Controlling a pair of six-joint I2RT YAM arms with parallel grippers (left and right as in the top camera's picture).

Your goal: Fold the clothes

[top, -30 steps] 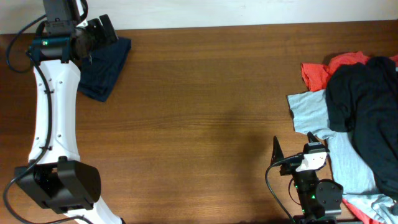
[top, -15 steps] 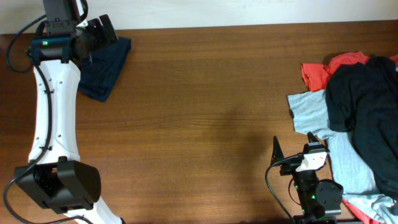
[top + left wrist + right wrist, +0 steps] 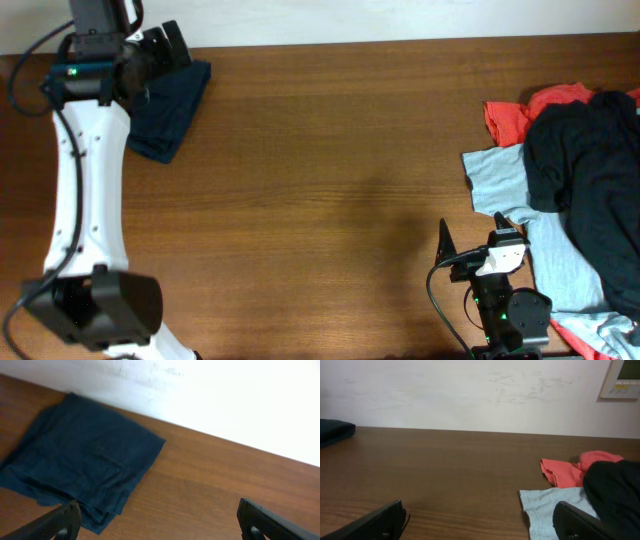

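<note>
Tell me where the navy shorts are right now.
Overhead, the navy shorts lie folded at the far left corner of the table, well below the open left gripper.

A brown wooden table [image 3: 330,170] carries folded dark navy shorts [image 3: 175,105] at its far left corner, by the wall. At the right edge lie a light blue T-shirt [image 3: 500,180] and a red garment [image 3: 510,118], with a dark garment [image 3: 585,160] heaped over both.
</note>
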